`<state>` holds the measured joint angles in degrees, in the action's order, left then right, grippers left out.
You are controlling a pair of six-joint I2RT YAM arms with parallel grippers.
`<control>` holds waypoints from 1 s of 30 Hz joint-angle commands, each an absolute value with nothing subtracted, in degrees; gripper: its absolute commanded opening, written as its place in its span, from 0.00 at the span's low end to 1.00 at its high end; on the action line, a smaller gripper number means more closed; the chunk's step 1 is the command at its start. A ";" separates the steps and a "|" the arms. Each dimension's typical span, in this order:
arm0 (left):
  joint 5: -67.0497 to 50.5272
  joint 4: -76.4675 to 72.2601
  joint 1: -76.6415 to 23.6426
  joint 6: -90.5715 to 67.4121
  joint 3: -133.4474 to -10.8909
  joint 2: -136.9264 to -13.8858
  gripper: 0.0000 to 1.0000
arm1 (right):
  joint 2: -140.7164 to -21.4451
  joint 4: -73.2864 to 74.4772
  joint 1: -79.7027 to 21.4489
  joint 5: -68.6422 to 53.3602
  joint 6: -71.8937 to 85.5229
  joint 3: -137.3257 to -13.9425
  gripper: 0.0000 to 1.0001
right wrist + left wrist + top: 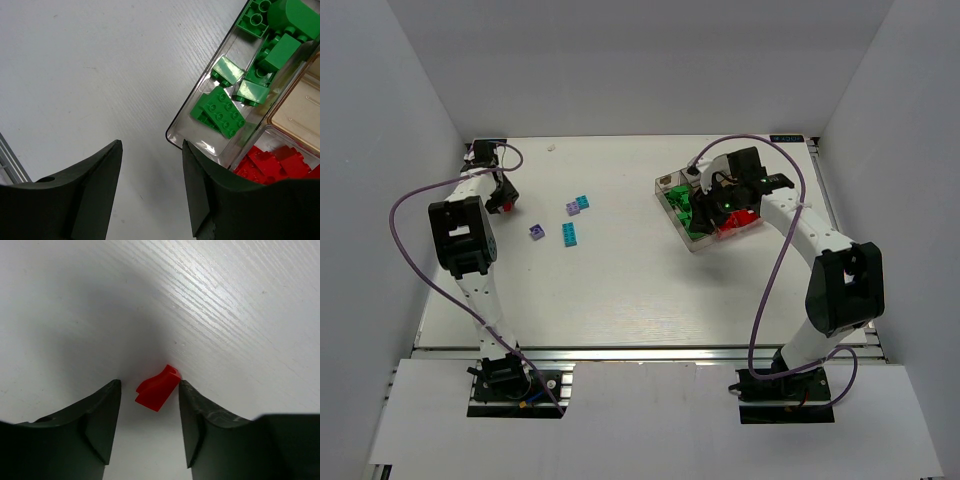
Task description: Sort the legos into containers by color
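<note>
Top view: green legos (pixel 682 205) and red legos (pixel 740 222) are sorted in tray (pixel 667 184), upper right; four cyan/purple legos (pixel 570 234) are left loose, ctr-left. Left wrist: left gripper (pixel 149 383) is closing round red brick (pixel 157 388), poss. touched by one finger. Right wrist: right gripper (pixel 151 145) is open, empty, beside tray corner.

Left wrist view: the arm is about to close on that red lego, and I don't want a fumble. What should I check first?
1. Red lego between the left end effector's fingers: ok, it lies on the table, close against one finger.
2. Left end effector open: ok.
3. Lego square to the fingers: not ok, it lies skewed.
4. Right end effector empty: ok, open beside the tray corner.
5. Tray free for the drop: not ok, the right arm hangs over it.
6. Room in the red compartment: cannot tell, partly hidden.
</note>
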<state>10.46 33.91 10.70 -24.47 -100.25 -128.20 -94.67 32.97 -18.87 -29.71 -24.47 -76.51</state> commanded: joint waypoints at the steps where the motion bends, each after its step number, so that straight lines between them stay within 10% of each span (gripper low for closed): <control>1: 8.79 33.84 10.90 -24.61 -100.90 -129.55 0.58 | -95.10 33.40 -18.63 -29.79 -25.05 -78.66 0.57; 12: 5.81 30.95 9.76 -26.28 -95.99 -123.59 0.07 | -94.49 32.96 -18.55 -30.06 -24.78 -78.75 0.57; 19: -15.59 19.26 6.60 -31.90 -86.75 -106.45 0.01 | -92.03 30.59 -18.72 -29.02 -22.07 -77.26 0.56; 26: -33.29 5.92 -7.19 -42.43 -83.24 -102.73 0.01 | -88.33 17.59 -15.91 -19.43 -6.61 -74.79 0.03; 30: -35.59 3.08 -16.59 -44.74 -86.81 -108.08 0.01 | -87.63 16.44 -12.23 -16.00 -0.45 -76.64 0.00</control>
